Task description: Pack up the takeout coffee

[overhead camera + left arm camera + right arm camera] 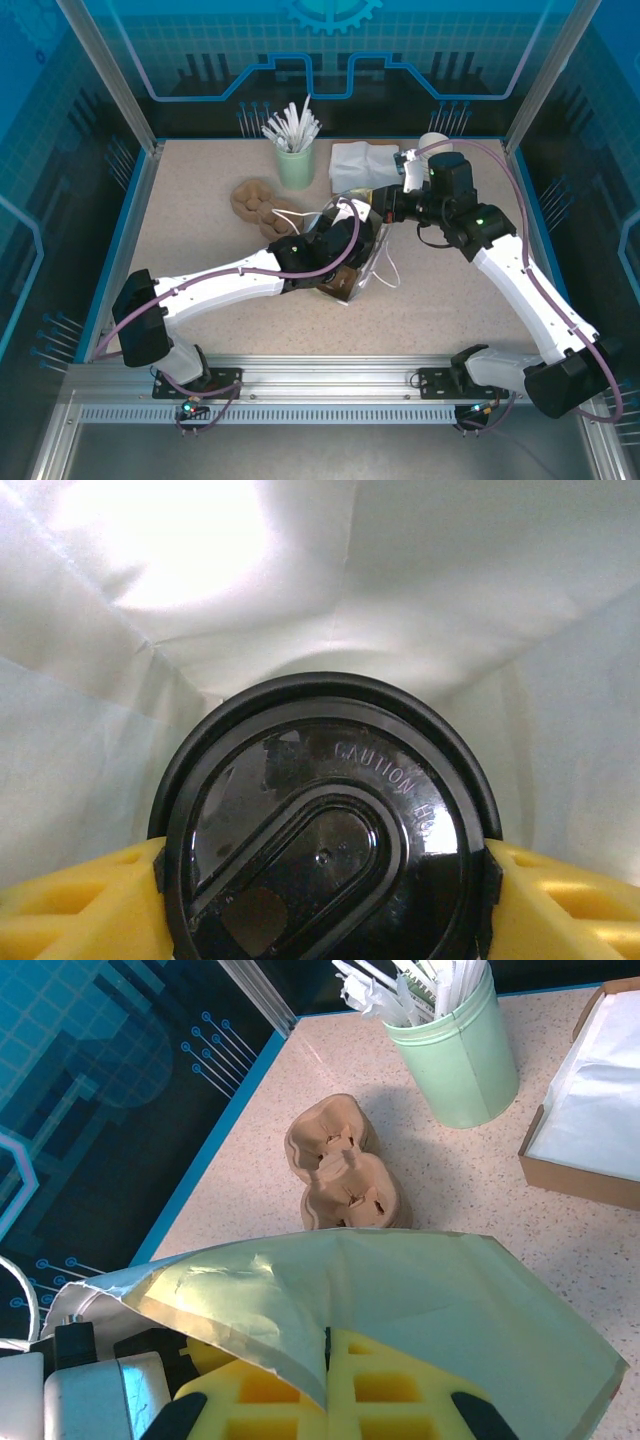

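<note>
The takeout coffee shows its round black lid (325,840) from above; the cup body is hidden beneath it. My left gripper (325,880) is shut on the coffee, one yellow pad (80,905) on each side of the lid. The cup is down inside the pale bag (400,590), whose white walls rise all around it. In the top view the left gripper (343,250) reaches into the bag (372,250) at mid-table. My right gripper (327,1360) is shut on the bag's (440,1300) upper edge, holding the mouth open. The right gripper (385,207) sits at the back right of the bag.
A brown pulp cup carrier (258,200) (340,1165) lies left of the bag. A green holder of white stirrers (296,160) (455,1050) stands at the back. A box of napkins (362,160) (595,1120) and stacked white cups (433,143) are at the back right.
</note>
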